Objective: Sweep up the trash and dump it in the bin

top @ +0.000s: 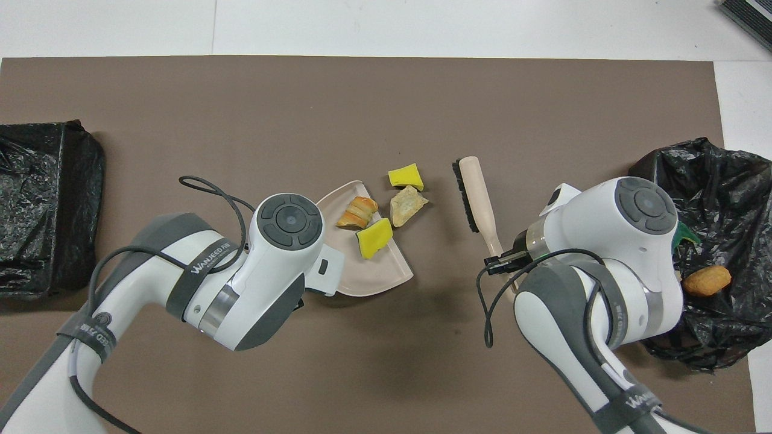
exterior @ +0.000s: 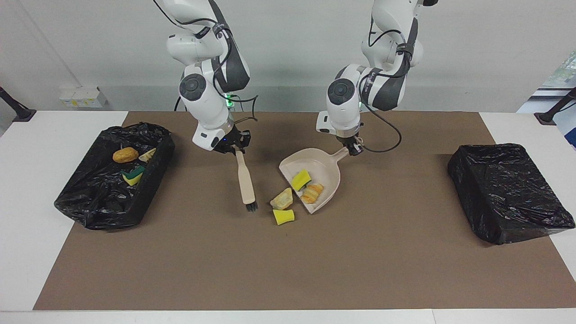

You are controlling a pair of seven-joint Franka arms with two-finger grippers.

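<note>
- Left gripper (exterior: 354,149) clamps the dustpan (exterior: 325,167) handle, mouth toward two loose scraps (exterior: 283,207); two more lie inside.
- Right gripper (exterior: 235,145) grips the brush (exterior: 245,180), bristles near those scraps, toward the bin (exterior: 153,162), ready to sweep them in.

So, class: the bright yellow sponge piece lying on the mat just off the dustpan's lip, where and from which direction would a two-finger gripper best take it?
Probably from straight above. The yellow sponge piece lies flat and alone on the mat, just clear of the pale chunk and the dustpan. Close the fingers across its narrower width, on its two flat cut sides.
</note>
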